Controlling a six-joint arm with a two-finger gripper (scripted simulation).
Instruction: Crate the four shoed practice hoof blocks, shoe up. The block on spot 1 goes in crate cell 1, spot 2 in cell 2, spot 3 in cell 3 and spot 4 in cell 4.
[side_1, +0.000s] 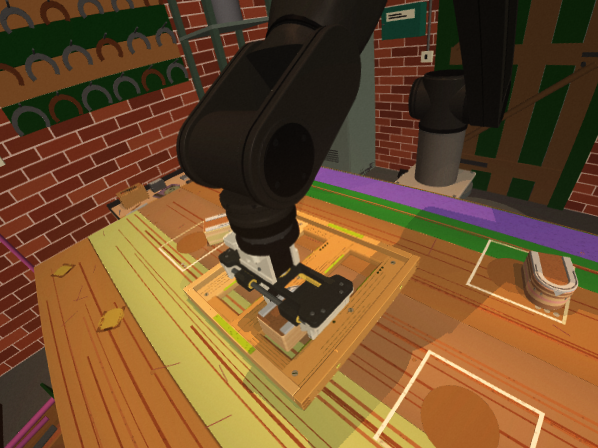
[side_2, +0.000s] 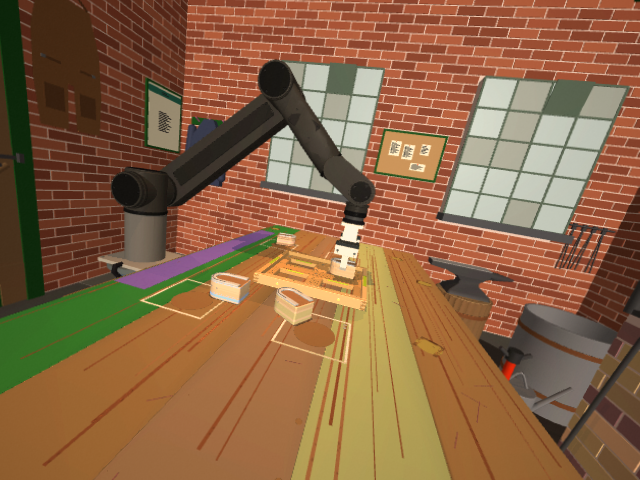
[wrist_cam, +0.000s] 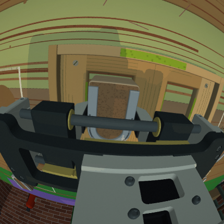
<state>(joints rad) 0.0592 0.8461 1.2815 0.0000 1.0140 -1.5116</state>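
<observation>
My gripper (side_1: 289, 310) (side_2: 343, 266) (wrist_cam: 112, 122) is low over the wooden crate (side_1: 305, 295) (side_2: 314, 281), at its cell nearest the bench's light stripe. A hoof block (side_1: 281, 331) (wrist_cam: 112, 109) is gripped between its fingers, steel shoe up, its lower part inside that cell. A second block (side_1: 550, 279) (side_2: 230, 287) stands shoe up at the edge of a marked spot near the purple strip. A third block (side_2: 293, 305) sits tilted by the crate's near edge. A fourth block (side_1: 216, 231) (side_2: 286, 238) stands beyond the crate, clear of my arm.
The workbench carries white-outlined spots (side_1: 457, 410) (side_2: 312, 335) around the crate. Green and purple strips (side_1: 450, 210) run along the arm's side. The arm's base (side_2: 145, 235) stands at that edge. An anvil (side_2: 468, 276) and a barrel (side_2: 561, 346) stand off the bench's other side.
</observation>
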